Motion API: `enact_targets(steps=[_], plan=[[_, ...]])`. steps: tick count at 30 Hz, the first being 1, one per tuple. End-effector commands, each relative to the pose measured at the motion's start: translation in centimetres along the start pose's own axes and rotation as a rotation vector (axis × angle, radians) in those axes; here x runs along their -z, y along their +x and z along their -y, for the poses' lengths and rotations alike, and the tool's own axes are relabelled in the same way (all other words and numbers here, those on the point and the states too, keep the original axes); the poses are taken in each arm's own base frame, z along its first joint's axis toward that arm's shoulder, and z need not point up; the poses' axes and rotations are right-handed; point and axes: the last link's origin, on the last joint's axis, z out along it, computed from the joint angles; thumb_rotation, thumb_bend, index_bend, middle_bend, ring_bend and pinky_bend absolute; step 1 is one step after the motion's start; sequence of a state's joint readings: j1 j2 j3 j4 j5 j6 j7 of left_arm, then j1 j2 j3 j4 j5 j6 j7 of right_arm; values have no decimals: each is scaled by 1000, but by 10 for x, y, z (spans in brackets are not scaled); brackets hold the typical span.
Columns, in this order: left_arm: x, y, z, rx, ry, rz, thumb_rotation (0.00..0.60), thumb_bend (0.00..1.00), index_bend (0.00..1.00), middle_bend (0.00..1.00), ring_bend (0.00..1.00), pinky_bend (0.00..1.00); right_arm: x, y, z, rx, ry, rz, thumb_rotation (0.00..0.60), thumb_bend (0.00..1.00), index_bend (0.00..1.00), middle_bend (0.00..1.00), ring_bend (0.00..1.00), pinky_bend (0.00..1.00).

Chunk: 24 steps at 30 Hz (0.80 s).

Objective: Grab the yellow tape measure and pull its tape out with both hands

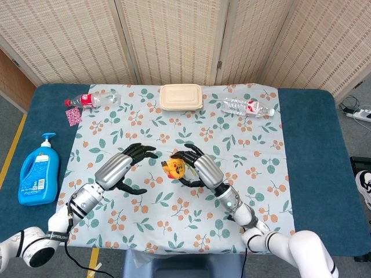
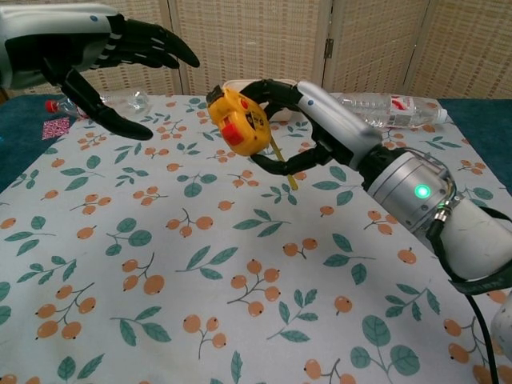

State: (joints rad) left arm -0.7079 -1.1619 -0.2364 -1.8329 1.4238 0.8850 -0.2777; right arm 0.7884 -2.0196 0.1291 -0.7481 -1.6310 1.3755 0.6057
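My right hand (image 1: 200, 168) (image 2: 298, 120) grips the yellow tape measure (image 1: 173, 168) (image 2: 236, 121), held up off the floral cloth. The case has a red button on its face, and a thin strap dangles below it. To the left of the tape measure, my left hand (image 1: 123, 167) (image 2: 104, 56) is open with its fingers spread and holds nothing. A small gap separates its fingertips from the case.
A beige lidded box (image 1: 181, 97) sits at the back middle. One clear bottle (image 1: 248, 107) lies at the back right, another with a red label (image 1: 91, 100) at the back left. A blue pump bottle (image 1: 37, 172) lies off the cloth at the left edge.
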Motion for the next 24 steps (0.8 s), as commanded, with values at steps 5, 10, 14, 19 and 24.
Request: enact_targets(steps=[5,10,14,19,24], plan=[[-15,-7,-8,-2,-3,26,600,191,244,134,105,0,2,-4,2,12,28,-2,600,387,581,484,339,126],[-20,-8,-7,-10,13,32,600,191,260,123,91,0,4,-3,0,22,29,0,600,387,581,484,339,126],[-21,-9,-5,-8,27,32,600,191,294,115,77,0,4,-3,0,25,30,1,600,387,581,484,339,126],[-21,-11,-3,-6,35,38,600,191,300,109,71,0,4,-3,0,26,31,3,600,387,581,484,338,126],[-23,-12,-4,-9,36,49,600,191,300,109,70,0,4,-4,0,35,35,5,600,387,581,484,339,126]])
